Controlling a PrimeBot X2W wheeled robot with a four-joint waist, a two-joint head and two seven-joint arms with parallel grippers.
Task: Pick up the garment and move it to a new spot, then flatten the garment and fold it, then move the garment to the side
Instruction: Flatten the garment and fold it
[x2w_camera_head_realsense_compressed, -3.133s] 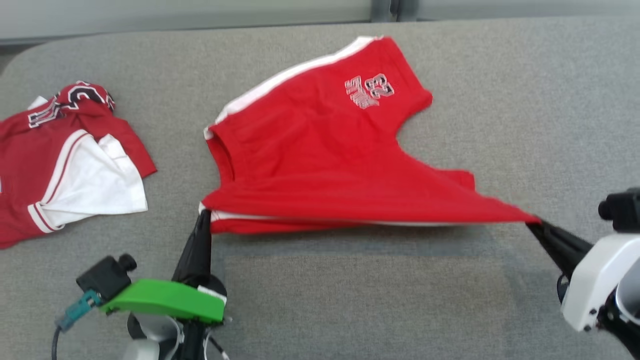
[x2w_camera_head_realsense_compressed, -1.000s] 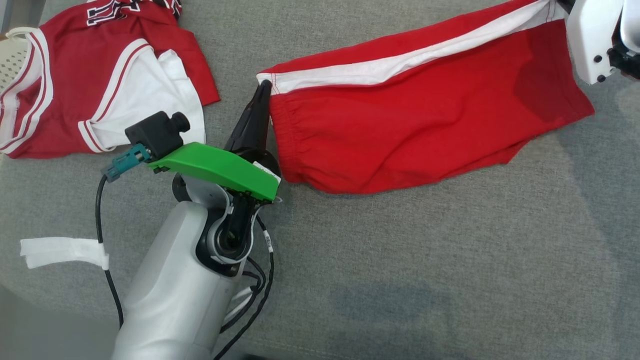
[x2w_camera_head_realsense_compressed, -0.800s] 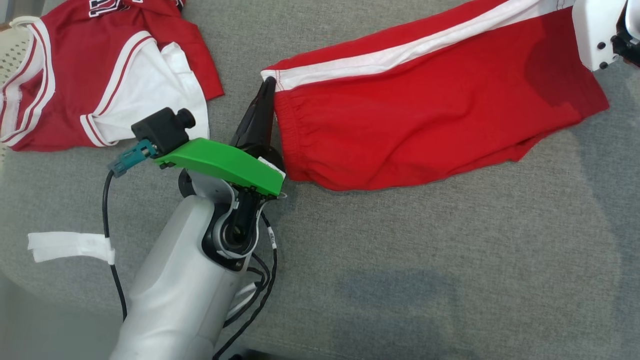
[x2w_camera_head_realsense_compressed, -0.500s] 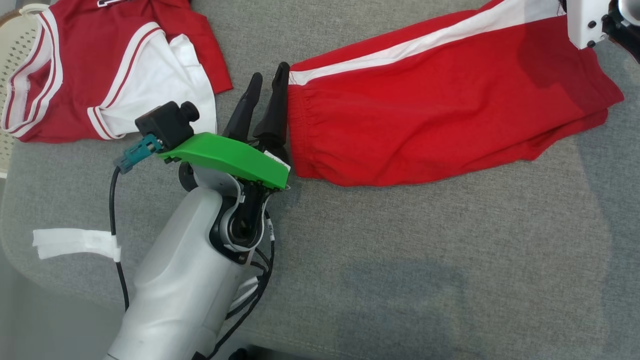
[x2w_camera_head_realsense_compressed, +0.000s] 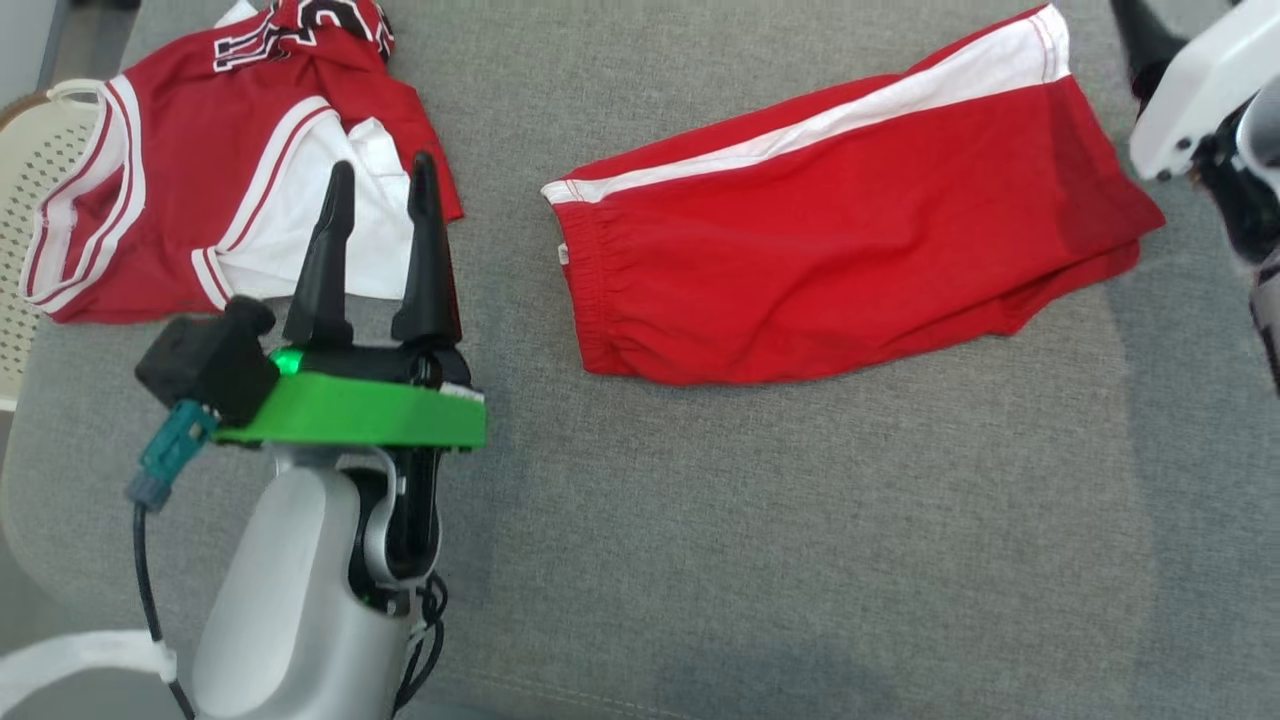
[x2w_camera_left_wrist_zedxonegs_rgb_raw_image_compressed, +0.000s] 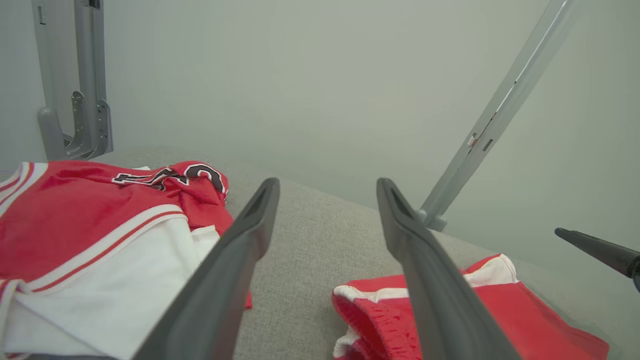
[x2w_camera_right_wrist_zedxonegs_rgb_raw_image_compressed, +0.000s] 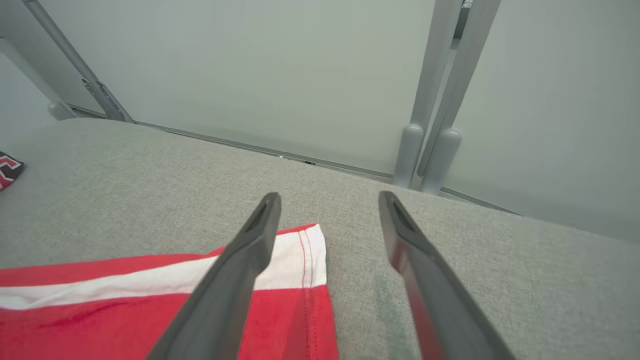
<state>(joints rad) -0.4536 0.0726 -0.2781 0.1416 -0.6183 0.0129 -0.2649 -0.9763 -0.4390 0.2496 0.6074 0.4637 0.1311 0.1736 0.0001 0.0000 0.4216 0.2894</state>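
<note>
The red shorts lay folded in half and flat on the grey cloth-covered table, in the upper middle of the head view. Their white side stripe ran along the far edge, the gathered waistband faced the robot's left and the leg hem its right.

The left pincer stood apart from the waistband on its left. Its two fingers were spread wide and held nothing, and their tips showed in front of a red-and-white jersey. The right pincer was by the hem corner where the stripe ended, its fingers equally wide apart and empty. A cream perforated basket sat at the table's left end, under the jersey's edge.
</note>
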